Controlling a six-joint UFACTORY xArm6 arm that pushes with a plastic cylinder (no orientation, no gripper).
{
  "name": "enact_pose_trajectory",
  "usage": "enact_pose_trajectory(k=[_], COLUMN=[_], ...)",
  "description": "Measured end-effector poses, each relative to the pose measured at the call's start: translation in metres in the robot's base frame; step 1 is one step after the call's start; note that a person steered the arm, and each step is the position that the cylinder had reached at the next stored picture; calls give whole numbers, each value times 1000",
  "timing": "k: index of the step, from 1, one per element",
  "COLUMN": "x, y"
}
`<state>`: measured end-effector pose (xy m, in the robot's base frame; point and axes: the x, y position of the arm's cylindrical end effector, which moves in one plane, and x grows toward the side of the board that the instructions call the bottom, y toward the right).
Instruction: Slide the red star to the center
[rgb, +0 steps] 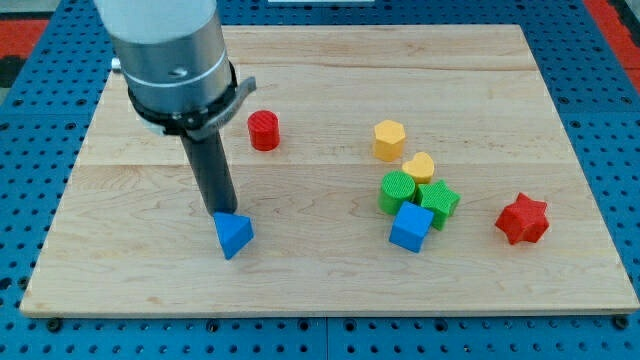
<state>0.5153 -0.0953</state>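
The red star (522, 219) lies near the view's right edge of the wooden board (310, 290), below mid height. My tip (222, 213) is far to its left, touching the top of the blue triangle block (233, 235). A red cylinder (264, 131) sits above and right of my tip.
A cluster sits left of the red star: a yellow hexagon (389, 140), a yellow heart (419, 167), a green cylinder (397, 191), a green star (438, 200) and a blue cube (411, 227). The arm's grey body (170, 50) hangs over the board's upper left.
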Motion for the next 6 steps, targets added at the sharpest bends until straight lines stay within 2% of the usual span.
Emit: enact_pose_trajectory(k=[1, 2, 3, 4, 5, 6], x=[8, 48, 59, 54, 38, 4], y=[88, 136, 208, 283, 324, 335])
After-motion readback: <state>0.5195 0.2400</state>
